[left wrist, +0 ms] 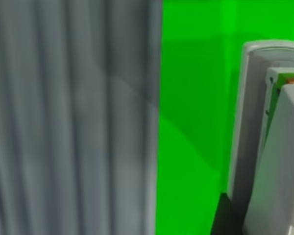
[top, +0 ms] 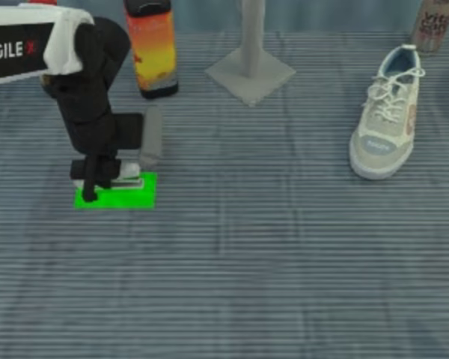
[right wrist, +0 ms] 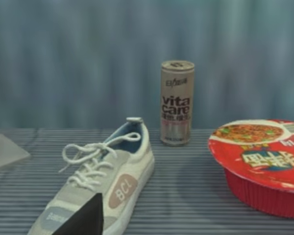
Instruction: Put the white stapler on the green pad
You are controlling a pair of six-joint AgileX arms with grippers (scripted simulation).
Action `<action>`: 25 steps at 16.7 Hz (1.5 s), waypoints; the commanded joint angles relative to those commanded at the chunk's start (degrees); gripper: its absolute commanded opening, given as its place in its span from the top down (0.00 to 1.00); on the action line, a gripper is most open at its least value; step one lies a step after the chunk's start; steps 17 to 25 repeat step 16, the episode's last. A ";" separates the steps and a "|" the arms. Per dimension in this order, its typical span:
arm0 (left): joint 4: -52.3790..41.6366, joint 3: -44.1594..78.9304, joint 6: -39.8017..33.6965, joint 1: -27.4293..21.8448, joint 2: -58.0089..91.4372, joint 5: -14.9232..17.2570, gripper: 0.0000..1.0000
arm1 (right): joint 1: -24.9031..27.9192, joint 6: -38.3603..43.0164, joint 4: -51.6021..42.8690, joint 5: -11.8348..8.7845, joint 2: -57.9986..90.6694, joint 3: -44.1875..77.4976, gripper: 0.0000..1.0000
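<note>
My left gripper [top: 97, 182] stands over the white stapler [top: 127, 176], which lies on the green pad [top: 138, 197] at the tabletop's [top: 284, 262] left; I cannot tell whether my fingers grip it. My right arm is out of sight.

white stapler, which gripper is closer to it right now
Left. The left gripper is directly over the white stapler on the green pad. The right gripper isn't in the top view; its wrist camera faces the sneaker on the table's right.
</note>
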 joint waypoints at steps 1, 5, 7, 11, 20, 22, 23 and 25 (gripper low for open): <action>0.00 0.00 0.00 0.00 0.00 0.00 0.70 | 0.00 0.00 0.00 0.00 0.00 0.00 0.00; 0.00 0.00 0.00 0.00 0.00 0.00 0.40 | 0.00 0.00 0.00 0.00 0.00 0.00 0.00; 0.00 0.00 0.00 0.00 0.00 0.00 0.25 | 0.00 0.00 0.00 0.00 0.00 0.00 0.00; 0.00 0.00 0.00 0.00 0.00 0.00 0.00 | 0.00 0.00 0.00 0.00 0.00 0.00 0.00; 0.00 0.00 0.00 0.00 0.00 0.00 0.00 | 0.00 0.00 0.00 0.00 0.00 0.00 0.00; 0.00 0.00 0.00 0.00 0.00 0.00 0.00 | 0.00 0.00 0.00 0.00 0.00 0.00 0.00; 0.00 0.00 0.00 0.00 0.00 0.00 0.00 | 0.00 0.00 0.00 0.00 0.00 0.00 0.00; 0.00 0.00 0.00 0.00 0.00 0.00 0.00 | 0.00 0.00 0.00 0.00 0.00 0.00 0.00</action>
